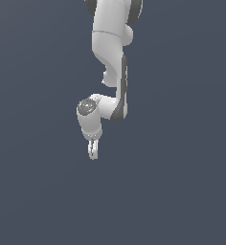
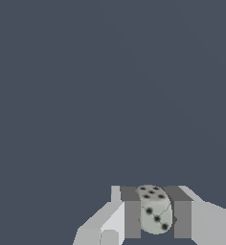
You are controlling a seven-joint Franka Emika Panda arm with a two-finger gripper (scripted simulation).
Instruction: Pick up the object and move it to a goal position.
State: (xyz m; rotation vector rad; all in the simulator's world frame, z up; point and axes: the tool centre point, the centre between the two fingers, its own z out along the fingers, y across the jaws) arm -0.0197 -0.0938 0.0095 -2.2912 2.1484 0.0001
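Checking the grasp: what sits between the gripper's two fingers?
In the wrist view, a pale die with black pips sits between the fingers, which flank it closely. The exterior view cannot show it.

White Panda arm [image 1: 110, 62] w/ dark joint trim is reaching down from the top edge of the exterior view, bending at the elbow, wrist pointing downward. Hand [image 1: 93, 152] is hanging at mid-frame, fingers [image 1: 91, 149] close together; gap btwn them too small to judge. Background is showing plain slate-grey throughout.

Plain dark slate-blue ground [image 1: 182, 201], flat and featureless, filling both views
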